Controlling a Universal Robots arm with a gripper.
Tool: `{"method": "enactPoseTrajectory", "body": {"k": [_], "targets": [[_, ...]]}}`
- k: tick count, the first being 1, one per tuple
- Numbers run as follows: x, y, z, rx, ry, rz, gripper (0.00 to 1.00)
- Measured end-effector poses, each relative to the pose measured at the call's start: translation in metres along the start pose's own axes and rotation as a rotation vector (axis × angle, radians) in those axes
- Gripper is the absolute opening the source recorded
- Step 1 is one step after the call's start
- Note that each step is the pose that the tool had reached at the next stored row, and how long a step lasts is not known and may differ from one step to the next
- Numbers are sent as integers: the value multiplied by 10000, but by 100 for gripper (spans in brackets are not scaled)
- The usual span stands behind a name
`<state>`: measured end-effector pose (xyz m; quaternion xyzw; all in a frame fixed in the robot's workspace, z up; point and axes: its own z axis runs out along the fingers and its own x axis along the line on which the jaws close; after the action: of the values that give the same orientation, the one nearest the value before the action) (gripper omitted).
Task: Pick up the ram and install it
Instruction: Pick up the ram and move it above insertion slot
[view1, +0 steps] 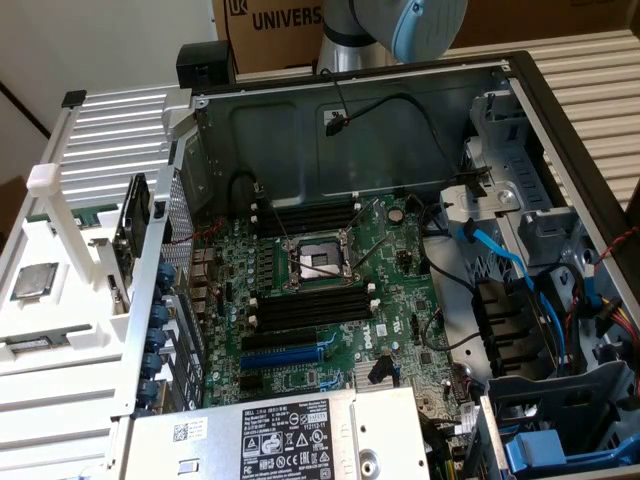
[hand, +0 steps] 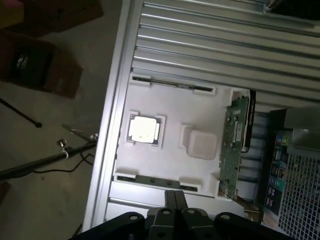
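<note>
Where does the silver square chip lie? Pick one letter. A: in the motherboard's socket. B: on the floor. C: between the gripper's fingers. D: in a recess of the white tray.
D: the silver chip sits in a square recess of the white tray, apart from the gripper, whose fingers are shut on nothing.

You have the arm (view1: 398, 25) at the exterior view's upper edge, silver link and pale-blue joint cap visible, while the wrist view gives you the gripper (hand: 175, 197) with black fingers pressed flat together.
</note>
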<state>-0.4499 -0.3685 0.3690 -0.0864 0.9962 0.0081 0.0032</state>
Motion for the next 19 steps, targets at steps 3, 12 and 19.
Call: {"method": "enactPoseTrajectory", "body": {"k": [3, 12, 19], "targets": [[0, 0, 10, -4, 8, -544, 10], [0, -1, 49, -20, 41, -2571, 10], [1, -1, 68, -30, 60, -3846, 10]]}}
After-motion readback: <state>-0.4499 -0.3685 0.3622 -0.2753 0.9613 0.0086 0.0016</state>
